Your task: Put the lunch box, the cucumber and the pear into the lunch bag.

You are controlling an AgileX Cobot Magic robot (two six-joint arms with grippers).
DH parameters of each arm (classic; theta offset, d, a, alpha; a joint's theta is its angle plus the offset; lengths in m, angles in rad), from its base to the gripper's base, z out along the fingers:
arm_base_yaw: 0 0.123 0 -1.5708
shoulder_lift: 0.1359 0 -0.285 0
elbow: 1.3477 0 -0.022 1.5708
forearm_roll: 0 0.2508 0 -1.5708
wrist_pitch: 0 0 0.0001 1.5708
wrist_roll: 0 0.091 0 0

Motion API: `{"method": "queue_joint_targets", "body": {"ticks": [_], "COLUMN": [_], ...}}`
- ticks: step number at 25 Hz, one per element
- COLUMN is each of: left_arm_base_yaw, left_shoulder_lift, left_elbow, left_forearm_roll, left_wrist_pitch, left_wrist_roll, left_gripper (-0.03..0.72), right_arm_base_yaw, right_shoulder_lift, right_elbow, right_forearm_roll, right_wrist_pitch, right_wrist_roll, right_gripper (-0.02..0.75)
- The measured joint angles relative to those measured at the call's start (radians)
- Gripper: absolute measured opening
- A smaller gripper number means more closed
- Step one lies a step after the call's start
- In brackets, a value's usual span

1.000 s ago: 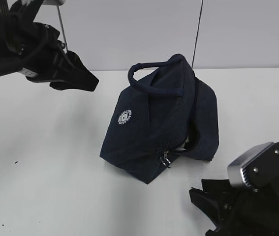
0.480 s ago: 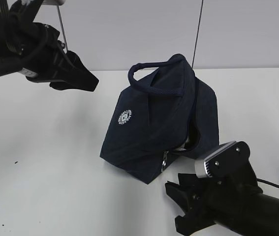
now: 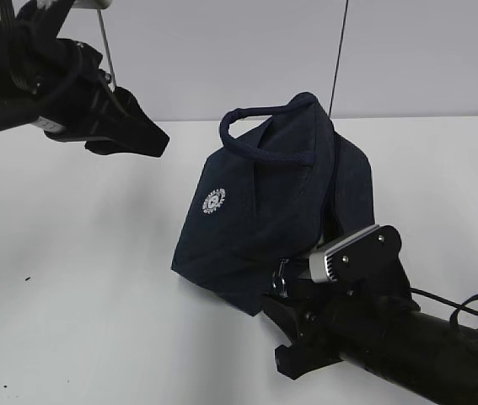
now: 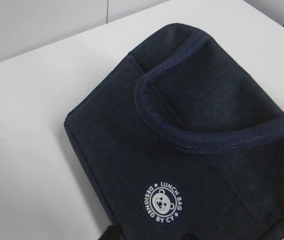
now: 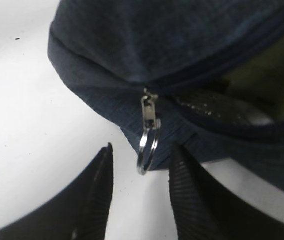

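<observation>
Exterior view: the lunch bag [image 3: 276, 202] is seen lying on its side on the white table [image 3: 78, 295], handles toward the back, zip end toward the front. The right gripper [image 3: 285, 325] is placed low at the bag's front corner, jaws parted, just beside the ring pull [image 3: 281, 276]. The left gripper [image 3: 142, 135] is held up and well apart from the bag; its jaws are partly open. Lunch box, cucumber and pear are not seen anywhere on the table.

Left wrist view: only the bag's navy side, one handle [image 4: 207, 137] and the round logo [image 4: 164, 202] are shown. The left fingertips just show at the bottom edge.

Right wrist view: the ring pull [image 5: 148, 142] is seen hanging between the two open fingers [image 5: 189, 200], touched by neither. The zip is partly undone to the right, and a dim interior is glimpsed.

Risks, as judged: the ring is thin and hangs loose, so it could be nudged aside or slip out as the jaws close. With the left gripper off the bag, the light bag could be dragged across the table by a pull on the zip rather than opened. Fabric could also be pinched instead of the ring.
</observation>
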Motion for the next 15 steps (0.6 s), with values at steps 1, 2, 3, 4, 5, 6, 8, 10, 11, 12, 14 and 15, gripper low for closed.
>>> {"method": "queue_joint_targets", "body": {"ticks": [1, 2, 3, 4, 5, 6, 8, 10, 11, 12, 14, 15], "left_arm_base_yaw": [0.0, 0.0, 0.0, 0.0, 0.0, 0.0, 0.0, 0.0, 0.0, 0.0, 0.0, 0.0], "left_shoulder_lift": [0.0, 0.0, 0.0, 0.0, 0.0, 0.0, 0.0, 0.0, 0.0, 0.0, 0.0, 0.0], "left_elbow": [0.0, 0.0, 0.0, 0.0, 0.0, 0.0, 0.0, 0.0, 0.0, 0.0, 0.0, 0.0], "left_forearm_roll": [0.0, 0.0, 0.0, 0.0, 0.0, 0.0, 0.0, 0.0, 0.0, 0.0, 0.0, 0.0], "left_wrist_pitch": [0.0, 0.0, 0.0, 0.0, 0.0, 0.0, 0.0, 0.0, 0.0, 0.0, 0.0, 0.0], "left_wrist_roll": [0.0, 0.0, 0.0, 0.0, 0.0, 0.0, 0.0, 0.0, 0.0, 0.0, 0.0, 0.0], "left_gripper": [0.238, 0.238, 0.238, 0.238, 0.238, 0.238, 0.238, 0.238, 0.238, 0.238, 0.238, 0.238], "right_arm_base_yaw": [0.0, 0.0, 0.0, 0.0, 0.0, 0.0, 0.0, 0.0, 0.0, 0.0, 0.0, 0.0], "right_shoulder_lift": [0.005, 0.007, 0.009, 0.013, 0.015, 0.02, 0.024, 0.026, 0.026, 0.027, 0.027, 0.028], "right_elbow": [-0.001, -0.002, -0.002, -0.002, -0.004, -0.007, -0.02, -0.032, -0.037, -0.042, -0.048, -0.05], "right_forearm_roll": [0.0, 0.0, 0.0, 0.0, 0.0, 0.0, 0.0, 0.0, 0.0, 0.001, 0.001, 0.008], "right_wrist_pitch": [0.0, 0.0, 0.0, 0.0, 0.0, 0.0, 0.0, 0.0, 0.0, 0.002, 0.013, 0.018], "right_wrist_roll": [0.003, 0.002, 0.002, 0.002, 0.002, 0.002, 0.003, 0.005, 0.005, 0.005, 0.005, 0.005], "right_gripper": [0.303, 0.305, 0.305, 0.305, 0.305, 0.305, 0.305, 0.305, 0.305, 0.305, 0.305, 0.305]}}
